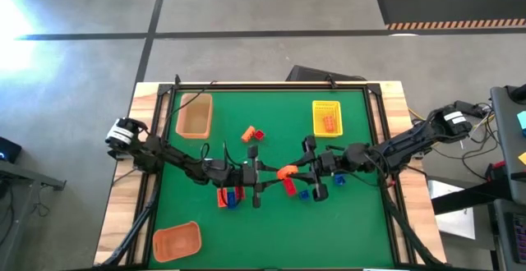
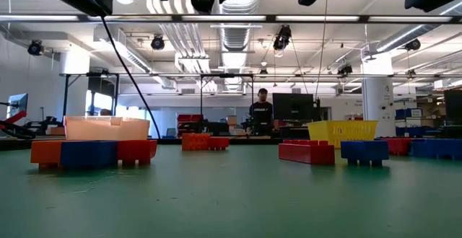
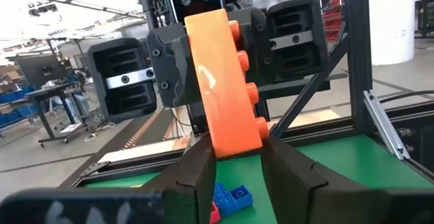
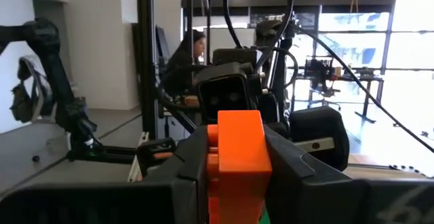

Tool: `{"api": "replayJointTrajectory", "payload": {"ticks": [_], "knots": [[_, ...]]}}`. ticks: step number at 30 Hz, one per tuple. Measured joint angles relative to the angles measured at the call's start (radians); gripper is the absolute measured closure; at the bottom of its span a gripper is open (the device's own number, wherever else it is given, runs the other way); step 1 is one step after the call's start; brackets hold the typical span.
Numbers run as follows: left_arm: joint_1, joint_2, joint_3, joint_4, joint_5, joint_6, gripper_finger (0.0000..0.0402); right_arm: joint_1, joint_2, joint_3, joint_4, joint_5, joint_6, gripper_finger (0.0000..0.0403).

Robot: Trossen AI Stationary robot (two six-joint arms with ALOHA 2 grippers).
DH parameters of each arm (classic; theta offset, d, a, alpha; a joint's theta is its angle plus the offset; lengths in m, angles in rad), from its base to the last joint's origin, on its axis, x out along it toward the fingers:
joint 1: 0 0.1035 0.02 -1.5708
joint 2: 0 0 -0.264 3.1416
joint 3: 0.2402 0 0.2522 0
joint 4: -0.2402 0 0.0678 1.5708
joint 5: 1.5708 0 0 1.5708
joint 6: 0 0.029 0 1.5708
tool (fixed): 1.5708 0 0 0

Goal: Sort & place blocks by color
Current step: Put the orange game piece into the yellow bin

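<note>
Orange block [image 1: 287, 172] is hanging mid-table; I'm seeing left gripper [image 3: 236, 157] and right gripper [image 4: 234, 157] both pinching it.

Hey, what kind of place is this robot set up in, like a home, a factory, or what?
Most likely a robotics lab or open workshop. Exposed silver ceiling ducts run overhead, a dark computer monitor stands on a bench where a person stands, and the green-topped table sits on a bare grey concrete floor.

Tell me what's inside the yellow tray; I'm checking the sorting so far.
In the high view the yellow tray holds at least one orange block. The exact number can't be made out; in the low view the tray's wall hides what's inside.
</note>
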Motion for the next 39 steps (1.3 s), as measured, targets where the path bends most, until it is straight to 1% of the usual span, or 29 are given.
{"api": "replayJointTrajectory", "payload": {"ticks": [6, 9, 13, 15, 17, 19, 21, 23, 25, 27, 28, 29, 31, 36, 39], "knots": [[0.002, 0.0, -0.007, -0.007, -0.005, -0.027, 0.0298, -0.003, 0.0, -0.001, -0.015, -0.002, -0.003, 0.0322], [0.003, 0.0, -0.01, -0.017, -0.009, -0.035, 0.0281, -0.009, -0.005, -0.001, -0.044, -0.003, 0.0, 0.0322], [0.01, -0.003, -0.017, -0.033, -0.043, -0.075, 0.0231, -0.023, -0.037, -0.001, -0.123, 0.003, 0.011, 0.0322], [0.013, -0.003, -0.032, -0.036, -0.085, -0.079, 0.02, -0.039, -0.062, -0.002, -0.186, 0.01, 0.024, 0.0322], [0.015, -0.004, -0.047, -0.04, -0.149, -0.079, 0.017, -0.056, -0.101, -0.002, -0.278, 0.046, 0.043, 0.0322], [0.017, -0.014, -0.061, -0.054, -0.209, -0.08, 0.0146, -0.074, -0.14, -0.002, -0.382, 0.122, 0.057, 0.0322], [0.024, -0.026, -0.067, -0.098, -0.242, -0.087, 0.0132, -0.094, -0.185, -0.002, -0.522, 0.244, 0.068, 0.0322], [0.035, -0.036, -0.075, -0.159, -0.265, -0.122, 0.0127, -0.117, -0.225, -0.002, -0.657, 0.415, 0.095, 0.0322], [0.056, -0.043, -0.076, -0.223, -0.274, -0.18, 0.0126, -0.148, -0.259, -0.002, -0.811, 0.609, 0.141, 0.0322], [0.086, -0.053, -0.076, -0.292, -0.297, -0.248, 0.0126, -0.19, -0.279, -0.002, -0.963, 0.758, 0.214, 0.0322], [0.103, -0.054, -0.076, -0.321, -0.301, -0.286, 0.0126, -0.216, -0.285, -0.002, -1.037, 0.804, 0.259, 0.0322], [0.121, -0.054, -0.076, -0.357, -0.306, -0.322, 0.0126, -0.245, -0.288, -0.003, -1.096, 0.821, 0.299, 0.0322], [0.158, -0.054, -0.077, -0.424, -0.313, -0.393, 0.0127, -0.308, -0.284, -0.005, -1.172, 0.816, 0.381, 0.0322], [0.255, -0.055, -0.074, -0.619, -0.316, -0.586, 0.0146, -0.444, -0.231, -0.036, -1.191, 0.729, 0.494, 0.0322], [0.289, -0.055, -0.062, -0.718, -0.317, -0.652, 0.0161, -0.494, -0.19, -0.041, -1.189, 0.708, 0.538, 0.0322]]}}
